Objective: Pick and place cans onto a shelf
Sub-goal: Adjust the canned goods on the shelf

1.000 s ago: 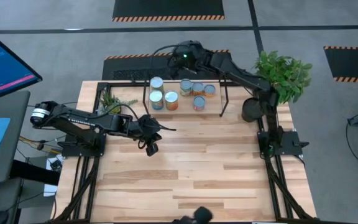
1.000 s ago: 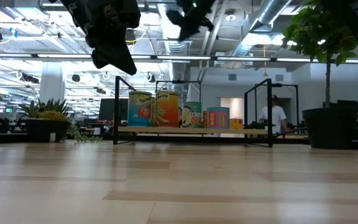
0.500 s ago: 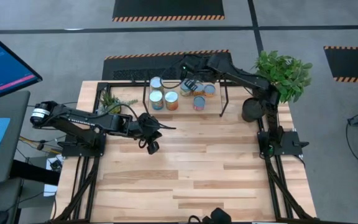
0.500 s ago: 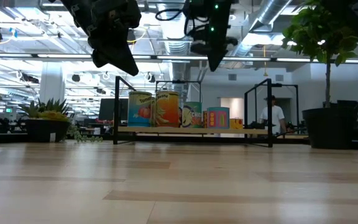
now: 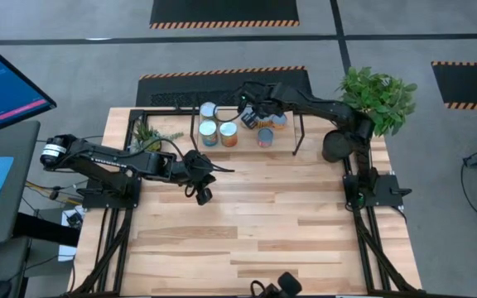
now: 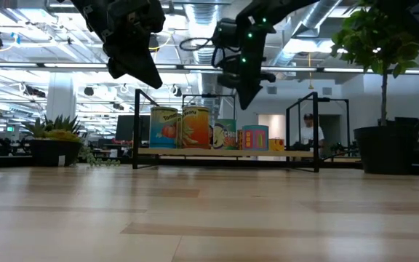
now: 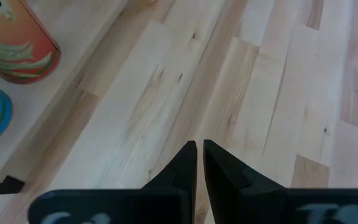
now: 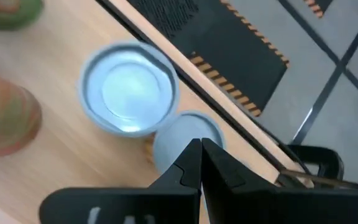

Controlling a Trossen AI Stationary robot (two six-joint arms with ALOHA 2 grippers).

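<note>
Several cans stand upright on the shelf [image 5: 290, 137] at the table's far side: among them an orange one [image 5: 228, 132], a blue one [image 5: 209, 132] and a pale-topped one [image 5: 209, 110]. In the low view they line up on the board [image 6: 297, 151], the tall orange can [image 6: 196, 127] in front. My right gripper [image 5: 252, 112] hangs shut just above the cans in the shelf's middle. Its wrist view shows the fingertips [image 8: 199, 148] over a pale-blue can top [image 8: 188, 138], another top [image 8: 129, 87] beside it. My left gripper [image 5: 202, 190] hovers shut over the bare table, near the shelf's left corner [image 7: 197, 149].
A dark pot with a leafy plant [image 5: 371, 99] stands at the far right corner, close to the shelf's right legs. A small plant [image 5: 151, 132] sits left of the shelf. The wide plank top [image 5: 255, 223] in front of the shelf lies bare.
My right gripper has come down from high behind the shelf toward the cans, moving a little toward the near edge and tipping to point more steeply down. It stays shut. The cans have kept their places.
</note>
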